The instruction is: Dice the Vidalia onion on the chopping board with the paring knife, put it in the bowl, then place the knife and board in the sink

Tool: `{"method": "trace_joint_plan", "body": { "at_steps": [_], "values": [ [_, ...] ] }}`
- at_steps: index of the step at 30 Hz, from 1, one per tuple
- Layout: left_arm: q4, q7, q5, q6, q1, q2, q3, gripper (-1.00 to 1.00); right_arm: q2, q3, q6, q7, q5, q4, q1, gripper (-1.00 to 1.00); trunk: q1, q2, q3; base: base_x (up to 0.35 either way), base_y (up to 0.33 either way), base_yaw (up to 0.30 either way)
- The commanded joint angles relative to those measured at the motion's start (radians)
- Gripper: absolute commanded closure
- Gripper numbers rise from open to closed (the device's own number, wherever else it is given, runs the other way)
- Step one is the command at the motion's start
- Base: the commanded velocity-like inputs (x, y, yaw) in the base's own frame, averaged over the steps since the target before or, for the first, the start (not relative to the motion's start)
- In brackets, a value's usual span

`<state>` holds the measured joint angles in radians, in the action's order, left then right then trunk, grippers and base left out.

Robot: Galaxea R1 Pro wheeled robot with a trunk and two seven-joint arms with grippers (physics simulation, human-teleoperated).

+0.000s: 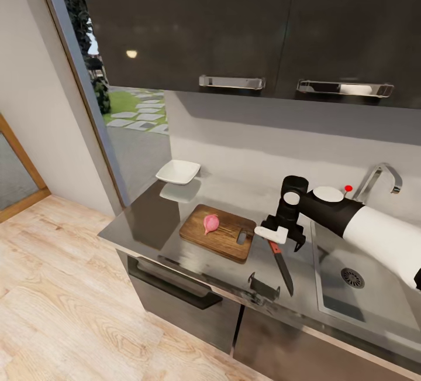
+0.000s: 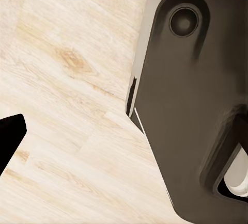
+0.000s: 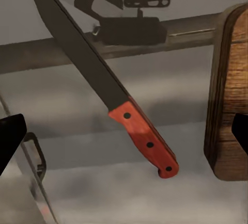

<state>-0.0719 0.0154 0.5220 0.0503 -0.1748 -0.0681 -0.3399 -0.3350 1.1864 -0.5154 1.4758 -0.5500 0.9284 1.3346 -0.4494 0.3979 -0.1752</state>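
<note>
The pinkish-red onion (image 1: 211, 223) lies on the dark-brown chopping board (image 1: 219, 232), which rests on the grey countertop (image 1: 152, 223). Just right of the board lies the paring knife (image 1: 282, 264), red handle toward the wall and dark blade toward the front edge. My right gripper (image 1: 282, 234) hovers open over the handle. In the right wrist view the knife (image 3: 144, 136) lies between the spread fingers (image 3: 11, 137) of my right gripper (image 3: 126, 133), untouched, beside the board's end (image 3: 232, 90). The white bowl (image 1: 178, 171) sits at the back left. My left gripper (image 2: 124, 136) hangs open over the floor.
The sink (image 1: 333, 296) with its drain hole lies right of the knife, and the chrome tap (image 1: 380, 179) and red knob (image 1: 348, 188) stand behind it. Dark wall cabinets (image 1: 234, 24) hang overhead. A glass door opens at the left over the wood floor (image 1: 64, 299).
</note>
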Motion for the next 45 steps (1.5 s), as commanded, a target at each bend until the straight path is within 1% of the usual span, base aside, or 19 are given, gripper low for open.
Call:
{"method": "trace_joint_plan", "body": {
  "at_steps": [1, 7, 12, 21, 29, 32, 36, 45],
  "values": [
    [-0.003, 0.000, 0.006, 0.005, -0.002, 0.001, -0.008, -1.00, -0.001, 0.003, -0.007, -0.002, -0.002, 0.001, 0.001, -1.00, -0.001, 0.002, -0.002, 0.000, 0.000, 0.000],
    [-0.003, 0.000, 0.006, 0.006, -0.002, 0.001, -0.008, -1.00, 0.000, 0.004, -0.008, -0.013, -0.002, -0.005, 0.001, -1.00, -0.001, 0.002, -0.002, 0.000, 0.000, 0.000],
    [-0.003, -0.001, 0.006, 0.005, -0.002, 0.001, -0.008, -1.00, 0.005, 0.006, 0.000, -0.064, -0.002, -0.030, 0.001, -1.00, -0.001, 0.002, -0.002, 0.125, 0.000, 0.000],
    [-0.003, 0.000, 0.006, 0.005, -0.002, 0.002, -0.008, -1.00, 0.006, 0.007, 0.001, -0.079, -0.002, -0.048, 0.001, -1.00, -0.001, 0.002, -0.004, 0.039, 0.000, 0.000],
    [-0.003, 0.000, 0.006, 0.005, -0.002, 0.002, -0.008, -1.00, 0.007, 0.009, 0.001, -0.112, -0.002, -0.068, 0.001, -1.00, -0.001, 0.002, -0.013, 0.001, 0.000, 0.000],
    [-0.003, 0.000, 0.006, 0.005, -0.002, 0.002, -0.008, -1.00, 0.008, 0.010, -0.001, -0.120, -0.003, -0.104, 0.001, -1.00, -0.001, 0.002, -0.017, 0.000, 0.000, 0.000],
    [-0.003, 0.000, 0.006, 0.005, -0.002, 0.003, -0.008, -1.00, 0.008, 0.010, -0.004, -0.134, -0.004, -0.125, 0.001, -1.00, -0.001, 0.002, -0.023, 0.000, 0.000, 0.000],
    [-0.002, 0.000, 0.006, 0.005, -0.002, 0.007, -0.007, -1.00, 0.008, 0.012, -0.005, -0.141, -0.004, -0.132, 0.001, -1.00, -0.001, 0.002, -0.038, 0.019, -0.024, 0.000]
  ]
}}
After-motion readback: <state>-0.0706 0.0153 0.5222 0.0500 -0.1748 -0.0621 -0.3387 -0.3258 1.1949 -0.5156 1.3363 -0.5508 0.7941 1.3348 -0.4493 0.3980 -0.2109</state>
